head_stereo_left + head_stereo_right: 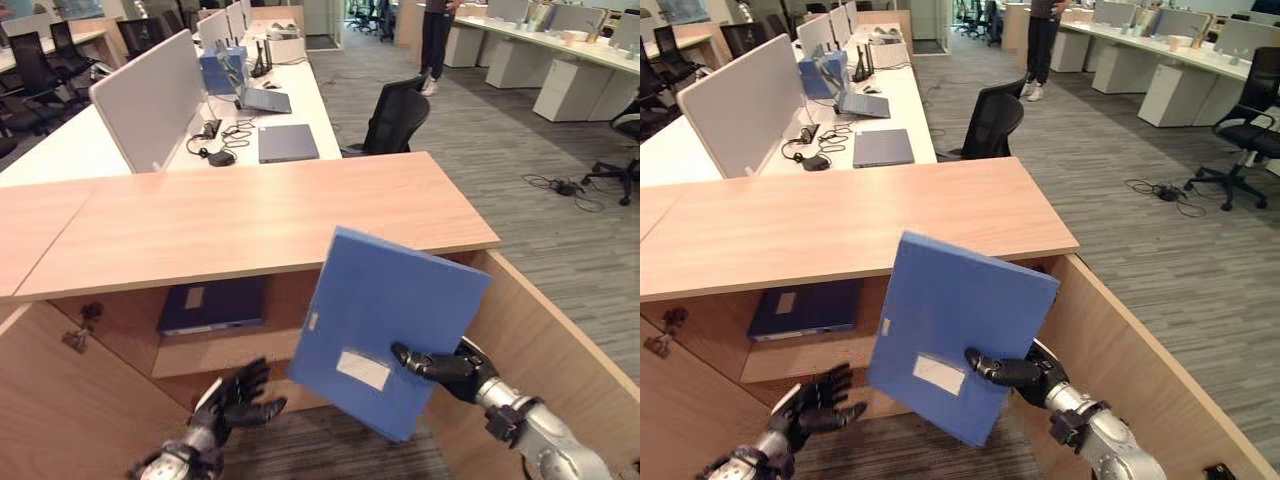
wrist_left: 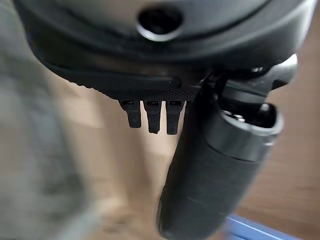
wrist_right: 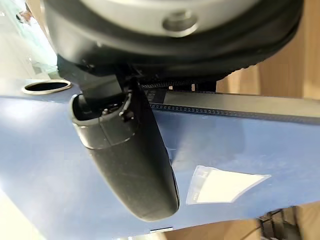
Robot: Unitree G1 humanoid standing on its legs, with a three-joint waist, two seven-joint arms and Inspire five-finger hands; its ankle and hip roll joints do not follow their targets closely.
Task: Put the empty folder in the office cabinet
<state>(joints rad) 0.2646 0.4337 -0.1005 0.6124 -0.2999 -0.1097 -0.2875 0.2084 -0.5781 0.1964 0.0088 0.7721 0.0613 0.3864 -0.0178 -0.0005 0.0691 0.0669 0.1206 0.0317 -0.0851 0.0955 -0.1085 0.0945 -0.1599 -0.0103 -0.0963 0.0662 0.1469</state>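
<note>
Your right hand point(image 1: 445, 368) pinches the flat blue plastic folder point(image 1: 385, 325) at its right edge, thumb across the face, holding it tilted in front of the open wooden office cabinet point(image 1: 230, 345). Your left hand point(image 1: 240, 398) hangs below the cabinet opening, fingers loosely spread and holding nothing. The grip is at one edge, so the folder is likely to pivot or slip. Its upper corner may strike the light wooden desk point(image 1: 250, 215) top above the cabinet. A dark blue folder point(image 1: 212, 303) already lying on the cabinet shelf may block entry.
</note>
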